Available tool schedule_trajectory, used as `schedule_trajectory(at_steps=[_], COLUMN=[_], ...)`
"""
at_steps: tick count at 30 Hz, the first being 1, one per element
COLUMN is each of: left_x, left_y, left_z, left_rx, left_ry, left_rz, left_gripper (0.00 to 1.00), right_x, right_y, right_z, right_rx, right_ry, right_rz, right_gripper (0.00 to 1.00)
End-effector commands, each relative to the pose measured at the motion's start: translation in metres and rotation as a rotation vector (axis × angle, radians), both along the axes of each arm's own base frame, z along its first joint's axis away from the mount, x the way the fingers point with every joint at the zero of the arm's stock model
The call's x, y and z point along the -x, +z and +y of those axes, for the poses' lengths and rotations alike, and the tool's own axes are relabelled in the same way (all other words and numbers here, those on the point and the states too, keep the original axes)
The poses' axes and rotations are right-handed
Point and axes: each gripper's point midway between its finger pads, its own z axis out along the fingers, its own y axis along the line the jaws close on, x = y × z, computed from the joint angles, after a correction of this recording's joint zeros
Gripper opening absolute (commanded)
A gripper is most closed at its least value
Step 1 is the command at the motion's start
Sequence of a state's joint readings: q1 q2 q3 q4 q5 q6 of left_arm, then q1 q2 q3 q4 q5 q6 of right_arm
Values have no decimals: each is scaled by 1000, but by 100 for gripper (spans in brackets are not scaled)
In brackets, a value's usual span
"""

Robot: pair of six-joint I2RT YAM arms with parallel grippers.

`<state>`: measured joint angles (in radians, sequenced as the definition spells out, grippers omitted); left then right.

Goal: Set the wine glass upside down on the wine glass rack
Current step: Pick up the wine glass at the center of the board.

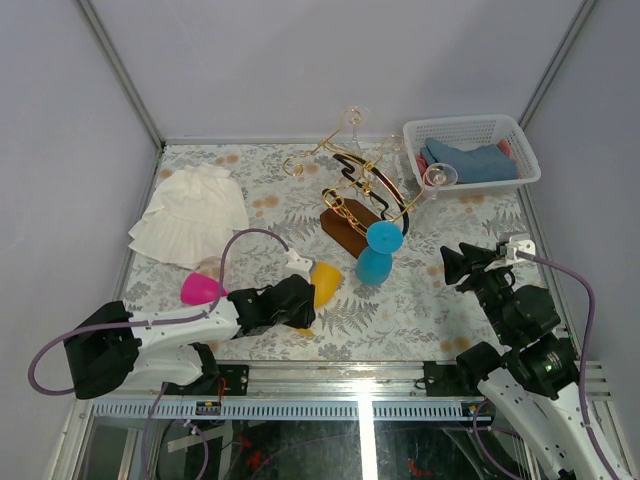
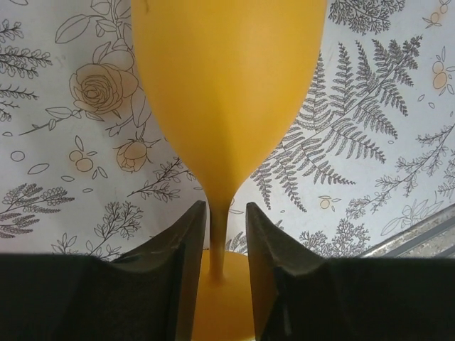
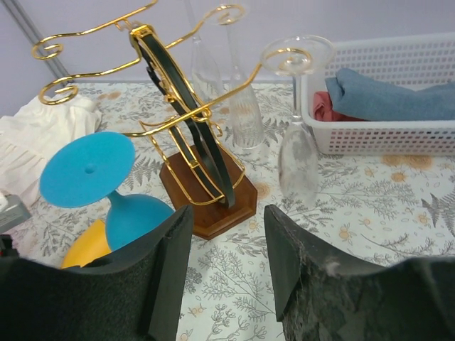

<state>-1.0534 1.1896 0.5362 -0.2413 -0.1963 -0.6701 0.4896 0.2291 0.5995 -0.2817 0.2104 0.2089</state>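
A yellow wine glass (image 1: 325,283) lies on the floral table, its bowl (image 2: 227,92) pointing away from my left gripper (image 2: 226,206). The jaws are narrowed round its thin stem; the stem sits against the left finger and a small gap shows on the right. The wine glass rack (image 1: 350,225), gold wire arms and a black bar on a brown base (image 3: 213,195), stands mid-table. A blue glass (image 3: 87,168) sits foot-up by its near arm, and clear glasses (image 3: 297,160) hang from the arms. My right gripper (image 3: 227,213) hovers open and empty, facing the rack.
A pink glass (image 1: 200,289) lies beside my left arm. A folded white cloth (image 1: 190,215) sits at the left. A white plastic basket (image 1: 470,130) with blue and red cloths stands at the back right, close to the rack's right arm.
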Motion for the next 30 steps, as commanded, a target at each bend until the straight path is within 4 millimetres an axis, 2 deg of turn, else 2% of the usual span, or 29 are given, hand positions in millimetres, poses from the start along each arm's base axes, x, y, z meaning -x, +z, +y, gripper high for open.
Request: schedule_trajectory(at_steps=[1,3,6,12,16,22,27,30], left_x=[-14,-16,-19,-21,-24,-30,-31,-31], left_y=[3,3,5,20,33,57,71,76], left_z=[-10,-9,-6,-5,1,7,6,7], left_rx=[41,39,45,113,192,272,308,322], left_ry=[32,48,70,90,121,149,150,158], left_rz=[-58,-67,-78,-90,-87,-117,-134,-139], left_gripper=[23,10,0,0,0,0,0,0], right_x=[12,18,28,42,39,29,21,23], right_y=[29,35,46,83,100,122,126,120], right_z=[12,19,33,61,83,110,128,152], right_rx=[36,69,104,79,49,-6,-17,36], right_ry=[106,169,271,449,551,658,711,746], right_rz=[-79,-87,-90,-101,-89,-116,-118,-114], right_gripper=[51,52,54,63,67,68,68,69])
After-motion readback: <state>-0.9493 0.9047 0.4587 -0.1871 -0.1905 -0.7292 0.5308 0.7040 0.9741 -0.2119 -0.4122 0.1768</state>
